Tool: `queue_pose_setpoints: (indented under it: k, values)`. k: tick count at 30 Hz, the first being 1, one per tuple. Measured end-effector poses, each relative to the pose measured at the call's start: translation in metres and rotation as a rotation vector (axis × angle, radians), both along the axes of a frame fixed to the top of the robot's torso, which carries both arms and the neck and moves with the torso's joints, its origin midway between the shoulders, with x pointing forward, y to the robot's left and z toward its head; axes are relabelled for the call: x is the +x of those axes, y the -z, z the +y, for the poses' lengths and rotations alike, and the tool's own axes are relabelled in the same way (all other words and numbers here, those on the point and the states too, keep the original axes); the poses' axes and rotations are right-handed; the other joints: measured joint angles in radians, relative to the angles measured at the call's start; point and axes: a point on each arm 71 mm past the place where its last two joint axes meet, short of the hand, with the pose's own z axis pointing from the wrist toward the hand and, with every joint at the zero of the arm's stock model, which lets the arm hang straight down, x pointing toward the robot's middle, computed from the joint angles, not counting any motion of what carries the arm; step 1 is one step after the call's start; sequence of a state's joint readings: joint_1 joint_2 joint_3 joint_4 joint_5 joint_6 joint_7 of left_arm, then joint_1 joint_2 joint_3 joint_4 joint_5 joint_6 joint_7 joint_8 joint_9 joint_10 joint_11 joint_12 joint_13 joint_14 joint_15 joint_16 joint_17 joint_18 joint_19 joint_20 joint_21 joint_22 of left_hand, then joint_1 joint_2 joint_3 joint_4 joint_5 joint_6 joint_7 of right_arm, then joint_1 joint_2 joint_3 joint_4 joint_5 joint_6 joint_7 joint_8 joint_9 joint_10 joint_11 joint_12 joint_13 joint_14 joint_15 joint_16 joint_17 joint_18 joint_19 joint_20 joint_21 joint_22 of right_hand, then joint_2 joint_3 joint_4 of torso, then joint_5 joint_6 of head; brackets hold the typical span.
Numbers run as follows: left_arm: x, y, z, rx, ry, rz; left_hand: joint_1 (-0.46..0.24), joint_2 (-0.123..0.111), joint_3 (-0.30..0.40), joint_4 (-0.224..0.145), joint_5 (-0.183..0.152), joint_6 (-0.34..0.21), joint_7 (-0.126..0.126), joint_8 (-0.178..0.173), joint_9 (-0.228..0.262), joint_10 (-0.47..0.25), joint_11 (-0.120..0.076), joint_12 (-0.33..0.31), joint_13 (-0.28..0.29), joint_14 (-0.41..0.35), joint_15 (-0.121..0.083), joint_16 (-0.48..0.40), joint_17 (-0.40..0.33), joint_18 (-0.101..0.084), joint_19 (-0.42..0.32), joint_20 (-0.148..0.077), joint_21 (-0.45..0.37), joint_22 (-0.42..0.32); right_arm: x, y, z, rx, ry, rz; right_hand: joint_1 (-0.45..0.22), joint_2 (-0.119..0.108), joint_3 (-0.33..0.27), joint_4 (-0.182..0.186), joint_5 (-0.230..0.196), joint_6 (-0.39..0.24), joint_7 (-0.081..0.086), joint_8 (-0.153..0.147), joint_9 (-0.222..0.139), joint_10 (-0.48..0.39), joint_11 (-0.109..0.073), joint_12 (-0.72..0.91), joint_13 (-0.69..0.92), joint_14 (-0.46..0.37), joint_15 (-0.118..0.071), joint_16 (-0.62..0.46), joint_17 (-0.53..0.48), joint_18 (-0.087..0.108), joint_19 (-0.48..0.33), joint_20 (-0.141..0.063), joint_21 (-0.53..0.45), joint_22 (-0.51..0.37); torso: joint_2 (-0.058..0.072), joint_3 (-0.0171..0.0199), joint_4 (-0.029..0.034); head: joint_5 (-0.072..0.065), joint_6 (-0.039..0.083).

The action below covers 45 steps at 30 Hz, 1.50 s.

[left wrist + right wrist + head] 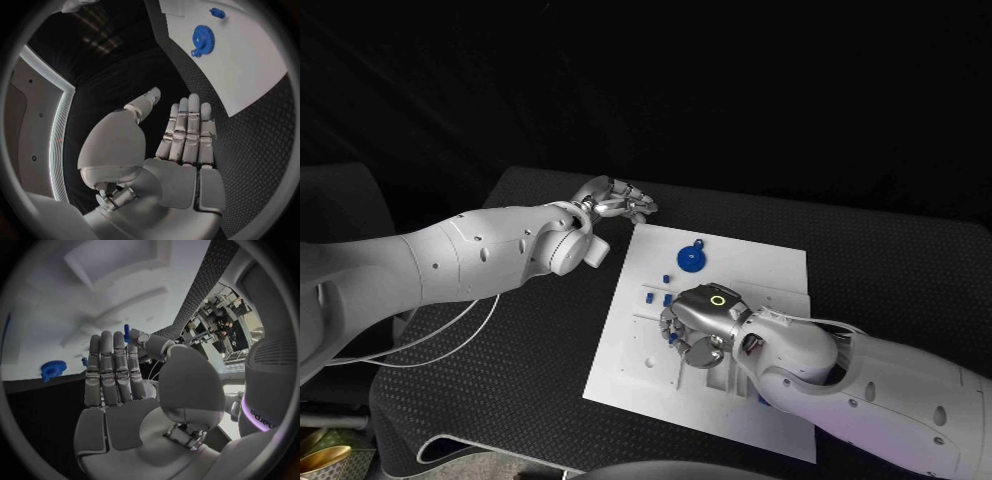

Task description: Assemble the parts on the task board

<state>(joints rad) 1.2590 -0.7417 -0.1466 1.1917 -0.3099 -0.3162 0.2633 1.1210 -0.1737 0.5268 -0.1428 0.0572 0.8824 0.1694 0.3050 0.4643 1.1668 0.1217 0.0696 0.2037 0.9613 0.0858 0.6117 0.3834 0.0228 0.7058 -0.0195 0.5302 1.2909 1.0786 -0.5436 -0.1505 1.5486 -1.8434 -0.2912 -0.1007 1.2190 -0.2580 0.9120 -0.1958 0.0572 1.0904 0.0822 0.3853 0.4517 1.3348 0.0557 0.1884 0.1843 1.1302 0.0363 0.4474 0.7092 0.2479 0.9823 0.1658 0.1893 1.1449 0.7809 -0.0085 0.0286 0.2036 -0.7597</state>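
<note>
The right hand (700, 322) lies nearest, low over the middle of the task board (762, 270), among the small blue pegs (651, 296) standing near the board's left edge. In the right wrist view its fingers (112, 372) are curled toward the thumb and a small blue peg (127, 333) sits by the thumb tip and fingertips; whether it is pinched there or merely behind them, I cannot tell. The blue gear (691, 259) rests on the board beyond the right hand, toward the board's far edge. The left hand (615, 200) hovers over the black table (516, 340) just off the board's far left corner, fingers (187, 130) straight and released, grasping nothing
</note>
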Motion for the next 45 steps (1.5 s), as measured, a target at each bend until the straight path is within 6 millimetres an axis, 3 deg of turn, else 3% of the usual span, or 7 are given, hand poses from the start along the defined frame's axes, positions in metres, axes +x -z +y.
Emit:
queue_pose_setpoints:
  k: [45]
  values:
    - [0.0,0.0,-0.002,-0.002,0.005,0.006,0.0,0.0,-0.002,0.002,0.0,-0.004,-0.003,0.0,0.0,0.0,0.0,0.0,-0.003,0.0,0.0,-0.004,0.005,0.0,0.0,0.0,-0.004,0.0,-0.002,0.014,0.004,-0.048,-0.021,0.021,-0.008,0.008,-0.006,-0.006,0.0,0.0,0.0,-0.003,0.004,0.0,0.0,-0.008,0.006,0.0,0.0,-0.008,0.006,0.0,0.0,0.0,0.006,0.016,0.0,-0.0012,0.0016,0.009,-0.016]
